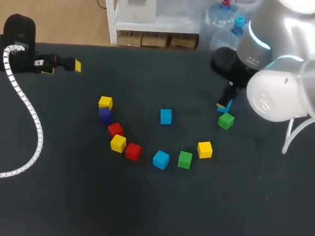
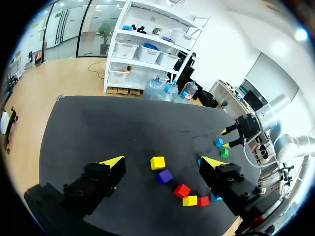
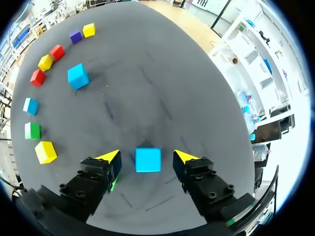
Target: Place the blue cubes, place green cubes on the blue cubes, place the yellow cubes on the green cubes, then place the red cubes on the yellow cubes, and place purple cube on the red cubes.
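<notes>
Hovers above a blue cube (image 3: 148, 161) on the tabletop (image 1: 141, 213) with the right end effector (image 3: 147, 156), fingers spread and touching neither side. Has a green cube (image 1: 226, 120) just beside it, a second blue cube (image 1: 165, 116) nearer the middle, then a curved row of cubes (image 1: 133, 151). Holds the left end effector (image 2: 163, 161) open, well apart at the far left.

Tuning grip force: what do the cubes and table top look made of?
The blue cube below the open fingers of the right end effector, like the rest: solid matte colour, crisp edges, no gloss; probably painted wood or foam, can't tell which. Table top: dark matte, faint scuff streaks; likely a fabric or rubber mat.
</notes>
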